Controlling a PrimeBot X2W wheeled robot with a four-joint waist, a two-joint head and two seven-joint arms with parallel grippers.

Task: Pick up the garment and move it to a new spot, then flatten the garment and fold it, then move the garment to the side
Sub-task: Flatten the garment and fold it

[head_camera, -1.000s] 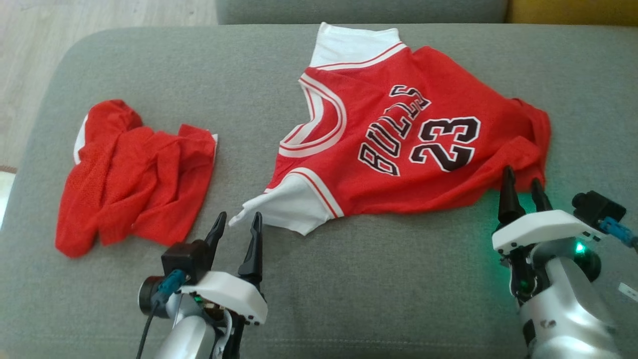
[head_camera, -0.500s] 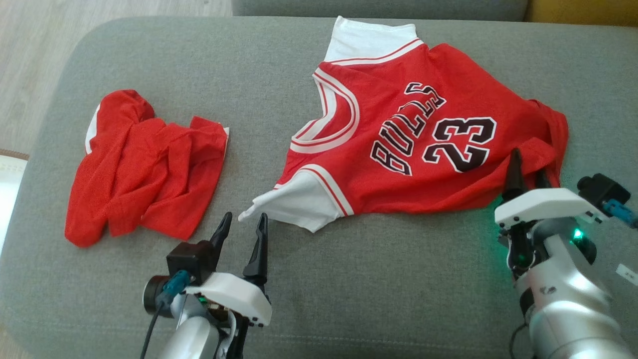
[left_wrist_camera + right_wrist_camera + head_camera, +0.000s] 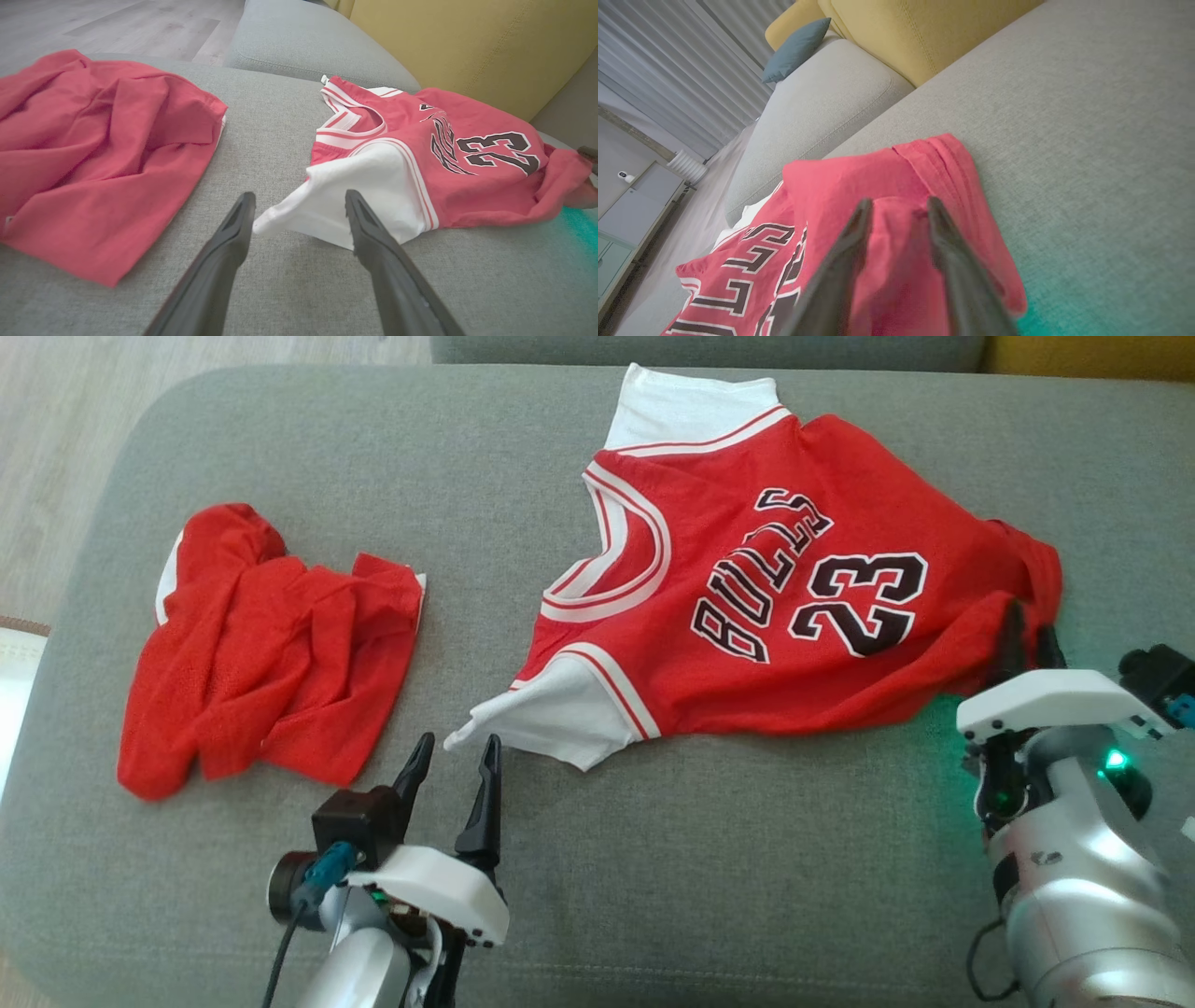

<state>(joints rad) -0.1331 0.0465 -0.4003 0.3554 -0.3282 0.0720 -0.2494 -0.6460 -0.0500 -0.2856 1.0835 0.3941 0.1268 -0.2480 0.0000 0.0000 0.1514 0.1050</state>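
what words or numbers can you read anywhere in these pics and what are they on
"BULLS": black letters outlined in white on the red jersey, running sideways in the head view.
"23": on the same jersey, beside the word.
Crumpled red garment: no print visible.

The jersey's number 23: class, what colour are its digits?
Black, outlined in white, on the red jersey; clearest in the head view.
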